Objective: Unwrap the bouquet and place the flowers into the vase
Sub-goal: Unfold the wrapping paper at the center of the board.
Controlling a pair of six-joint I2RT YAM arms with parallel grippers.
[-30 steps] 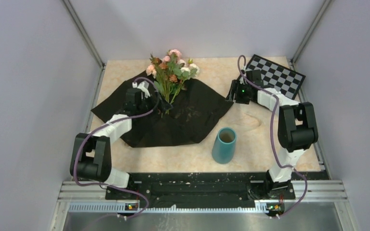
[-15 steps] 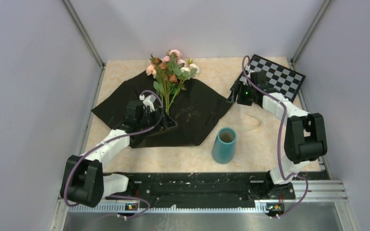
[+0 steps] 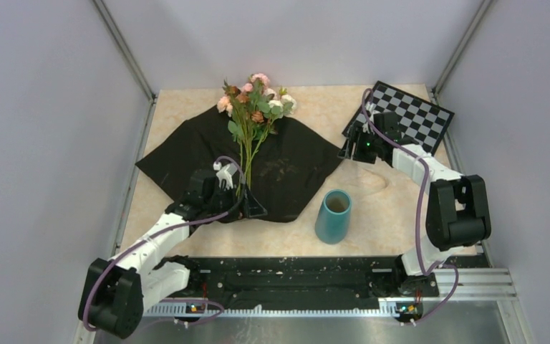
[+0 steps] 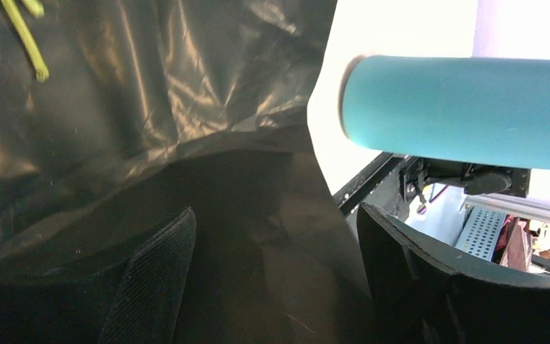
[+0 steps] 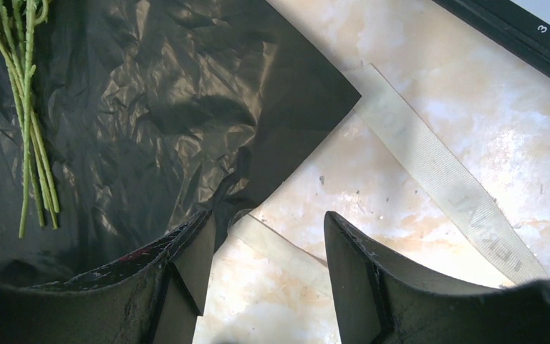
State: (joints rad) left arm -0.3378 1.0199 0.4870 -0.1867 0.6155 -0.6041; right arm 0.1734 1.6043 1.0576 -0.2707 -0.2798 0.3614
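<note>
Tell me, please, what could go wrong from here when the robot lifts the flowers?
1. The flowers lie flat on the paper, so the open left jaws may pinch paper with the stems.
2. The vase is tall and stands near the paper's edge; long stems or a dragged sheet could tip it.
3. The loose ribbon lies by the right jaws and could snag.
</note>
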